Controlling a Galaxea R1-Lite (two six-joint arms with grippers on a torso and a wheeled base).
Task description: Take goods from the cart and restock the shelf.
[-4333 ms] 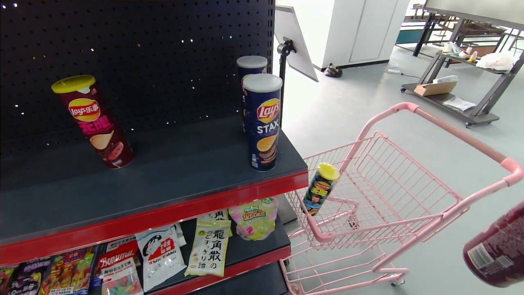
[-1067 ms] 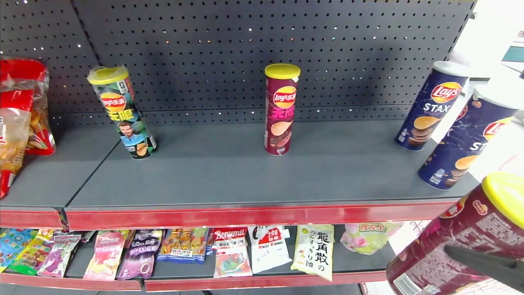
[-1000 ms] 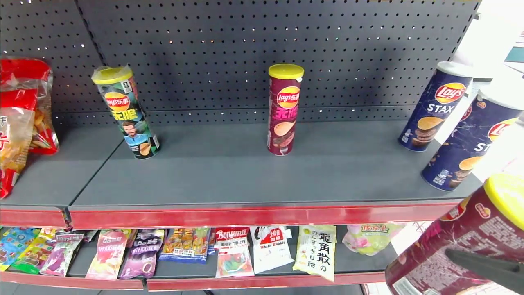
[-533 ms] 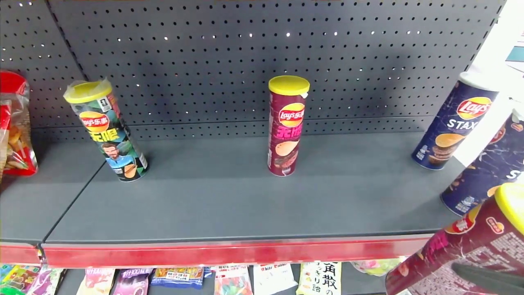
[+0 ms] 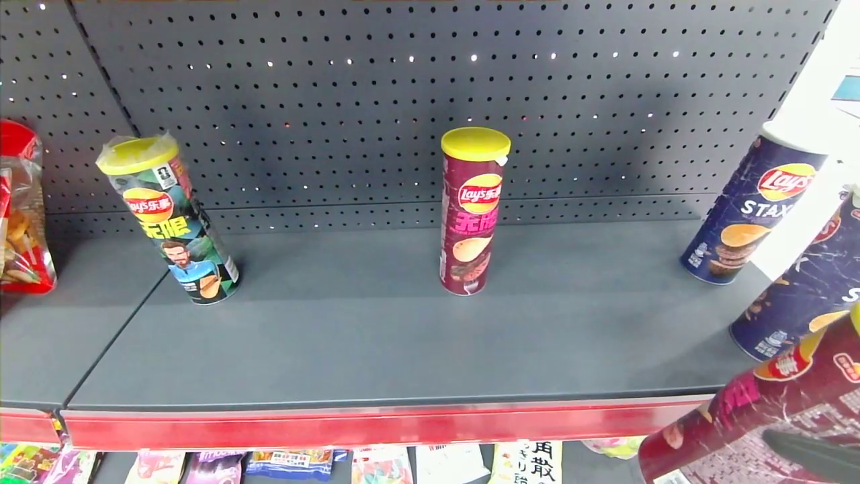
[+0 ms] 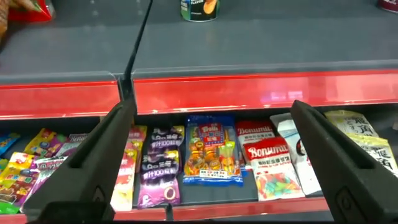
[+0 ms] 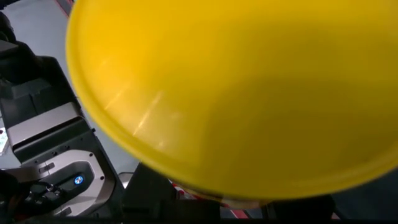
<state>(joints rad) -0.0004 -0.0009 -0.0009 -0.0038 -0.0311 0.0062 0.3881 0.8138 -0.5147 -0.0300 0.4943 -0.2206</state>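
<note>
A maroon chip can (image 5: 766, 410) with a yellow lid (image 7: 236, 93) hangs tilted at the lower right, in front of and below the shelf's red front edge (image 5: 376, 425). My right gripper (image 5: 816, 454) is shut on it; one dark finger lies across its side. On the grey shelf stand a matching maroon can (image 5: 470, 215) in the middle, a green can (image 5: 171, 225) to the left, and two blue cans (image 5: 752, 208) at the right end. My left gripper (image 6: 211, 155) is open and holds nothing, level with the red edge (image 6: 261, 90), below the green can's base (image 6: 199, 7).
A red snack bag (image 5: 17, 215) sits at the shelf's far left. Flat snack packets (image 6: 267, 165) lie in a row on the lower shelf. Wide bare shelf floor lies between the green and maroon cans and between the maroon and blue cans.
The head view has turned from the pink cart to the shelf and drawn closer. The held maroon can stays at the lower right, its lid now past the picture's edge.
</note>
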